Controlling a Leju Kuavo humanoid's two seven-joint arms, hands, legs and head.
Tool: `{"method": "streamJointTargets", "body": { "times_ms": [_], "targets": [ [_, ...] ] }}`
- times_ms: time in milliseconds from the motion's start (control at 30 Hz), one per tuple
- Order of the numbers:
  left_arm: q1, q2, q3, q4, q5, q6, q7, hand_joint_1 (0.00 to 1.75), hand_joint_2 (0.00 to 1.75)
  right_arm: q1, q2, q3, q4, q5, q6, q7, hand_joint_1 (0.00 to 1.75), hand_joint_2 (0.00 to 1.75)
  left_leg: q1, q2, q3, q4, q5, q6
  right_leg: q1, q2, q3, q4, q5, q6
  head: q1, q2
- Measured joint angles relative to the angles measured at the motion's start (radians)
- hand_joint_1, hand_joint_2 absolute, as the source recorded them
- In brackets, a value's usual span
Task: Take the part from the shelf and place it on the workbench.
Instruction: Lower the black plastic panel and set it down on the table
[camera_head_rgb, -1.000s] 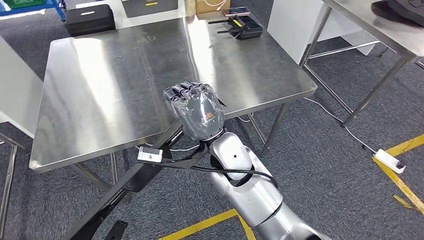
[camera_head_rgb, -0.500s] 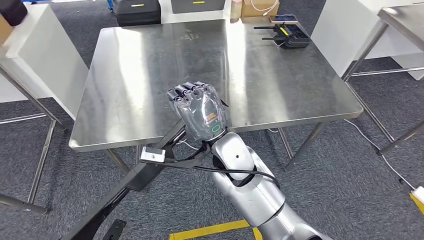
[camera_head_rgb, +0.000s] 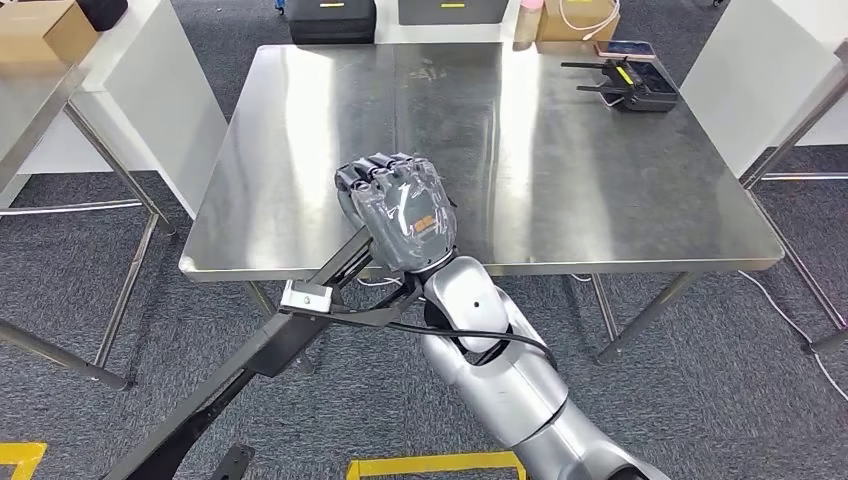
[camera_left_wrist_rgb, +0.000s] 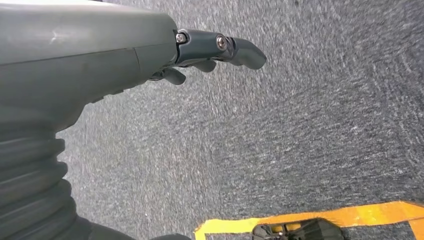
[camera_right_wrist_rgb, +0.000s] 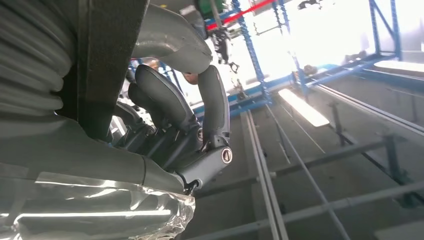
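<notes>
In the head view my right hand (camera_head_rgb: 400, 215) is raised at the near edge of the steel workbench (camera_head_rgb: 560, 150). It grips the upper end of the part (camera_head_rgb: 230, 385), a long black bar that slants down to the lower left and carries a small white block (camera_head_rgb: 305, 296). The right wrist view shows the dark fingers (camera_right_wrist_rgb: 165, 105) curled around the flat black bar (camera_right_wrist_rgb: 107, 60). My left hand (camera_left_wrist_rgb: 200, 50) hangs over grey carpet, its fingers apart with nothing in them.
A black controller (camera_head_rgb: 632, 90) and a phone (camera_head_rgb: 625, 48) sit at the workbench's far right corner. Black cases (camera_head_rgb: 330, 15) and a cardboard box stand behind it. A white cabinet (camera_head_rgb: 150, 90) and another table (camera_head_rgb: 40, 100) stand left. Yellow floor tape (camera_head_rgb: 430, 465) runs below.
The camera has turned, so the workbench now lies more to the right and squarer in the picture. My right hand still holds the bar at the same height.
</notes>
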Motion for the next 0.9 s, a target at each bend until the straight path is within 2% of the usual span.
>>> {"method": "streamJointTargets", "body": {
  "times_ms": [33,100,133,167,233,300,333,367,400,433,500,533,633,733,900],
  "targets": [
    [-0.001,-0.001,0.000,0.000,-0.004,-0.002,0.000,0.00,1.75,-0.010,-0.003,-0.011,0.004,-0.007,-0.013,-0.007,1.75,1.75,-0.005,0.001,0.003,-0.009,-0.002,0.007,0.005,-0.007,0.001,0.000,-0.002,0.005,0.002,0.000],
    [-0.001,0.000,0.002,0.000,-0.010,-0.002,0.000,0.00,1.75,-0.035,-0.009,-0.041,0.019,-0.011,-0.048,-0.016,1.75,1.75,-0.011,-0.022,-0.001,-0.011,0.000,0.025,0.008,-0.021,0.006,-0.002,-0.004,0.018,0.005,0.000],
    [0.000,0.000,0.004,0.000,-0.012,-0.002,0.000,0.00,1.75,-0.051,-0.012,-0.059,0.028,-0.005,-0.064,-0.013,1.75,1.75,-0.012,-0.031,0.000,-0.013,0.003,0.033,0.007,-0.013,0.003,0.006,-0.010,0.023,0.005,0.000],
    [0.000,0.000,0.005,0.000,-0.014,-0.002,0.000,0.00,1.75,-0.071,-0.017,-0.078,0.042,0.003,-0.079,-0.007,1.75,1.75,-0.012,-0.040,0.000,-0.016,0.006,0.043,0.005,0.004,-0.009,0.031,-0.024,0.026,0.005,0.000],
    [-0.003,0.001,0.008,0.000,-0.019,0.000,0.000,0.00,1.75,-0.114,-0.033,-0.117,0.078,0.024,-0.096,0.009,1.75,1.75,-0.010,-0.060,0.001,-0.018,0.009,0.058,-0.001,0.053,-0.067,0.147,-0.074,0.021,0.007,0.000],
    [-0.004,0.002,0.010,0.000,-0.024,0.002,-0.005,0.00,1.75,-0.148,-0.053,-0.160,0.122,0.043,-0.108,0.029,1.75,1.75,-0.012,-0.081,0.000,-0.018,0.010,0.065,-0.003,0.073,-0.142,0.289,-0.119,0.019,0.008,0.000],
    [-0.003,0.002,0.012,-0.001,-0.025,0.005,-0.015,0.00,1.75,-0.161,-0.062,-0.182,0.143,0.051,-0.115,0.045,1.75,1.75,-0.013,-0.092,0.001,-0.017,0.010,0.065,-0.003,0.076,-0.163,0.320,-0.121,0.023,0.008,0.000],
    [-0.002,0.002,0.014,-0.001,-0.025,0.009,-0.032,0.00,1.75,-0.174,-0.071,-0.205,0.162,0.059,-0.124,0.064,1.75,1.75,-0.014,-0.102,0.001,-0.017,0.010,0.065,-0.002,0.078,-0.165,0.309,-0.106,0.031,0.008,0.000],
    [-0.002,0.002,0.017,-0.001,-0.023,0.012,-0.057,0.00,1.75,-0.189,-0.079,-0.228,0.179,0.071,-0.138,0.090,1.75,1.75,-0.015,-0.112,0.001,-0.017,0.011,0.065,-0.001,0.080,-0.147,0.257,-0.078,0.038,0.009,0.000],
    [-0.003,0.001,0.021,-0.001,-0.019,0.014,-0.085,0.00,1.75,-0.206,-0.089,-0.250,0.194,0.087,-0.152,0.116,1.75,1.75,-0.016,-0.119,0.002,-0.017,0.011,0.065,-0.001,0.083,-0.116,0.182,-0.043,0.043,0.008,0.000],
    [-0.007,-0.001,0.030,-0.003,-0.010,0.009,-0.139,0.00,1.75,-0.245,-0.111,-0.292,0.228,0.129,-0.173,0.166,1.75,1.75,-0.022,-0.130,0.001,-0.014,0.010,0.062,0.002,0.090,-0.061,0.052,0.009,0.040,0.008,0.000],
    [-0.009,-0.001,0.034,-0.003,-0.006,0.003,-0.161,0.00,1.75,-0.262,-0.124,-0.311,0.247,0.147,-0.178,0.187,1.75,1.75,-0.026,-0.133,0.000,-0.012,0.008,0.063,0.000,0.093,-0.047,0.020,0.022,0.036,0.006,0.000],
    [-0.013,-0.002,0.046,-0.006,0.011,-0.016,-0.240,0.00,1.75,-0.303,-0.167,-0.347,0.309,0.174,-0.178,0.270,1.75,1.75,-0.026,-0.132,-0.002,-0.009,0.005,0.069,-0.004,0.095,-0.042,0.008,0.029,0.028,0.004,0.000],
    [-0.023,-0.003,0.062,-0.010,0.047,-0.039,-0.366,0.00,1.75,-0.340,-0.221,-0.354,0.367,0.175,-0.174,0.357,1.75,1.75,-0.023,-0.128,-0.002,-0.011,0.007,0.067,0.000,0.097,-0.044,0.009,0.032,0.024,0.004,0.000],
    [-0.033,-0.006,0.084,-0.020,0.070,0.002,-0.586,0.00,1.75,-0.381,-0.311,-0.407,0.438,0.177,-0.156,0.333,1.75,1.75,-0.020,-0.128,-0.002,-0.012,0.007,0.063,0.003,0.098,-0.045,0.010,0.031,0.023,0.004,0.000]
  ]
}}
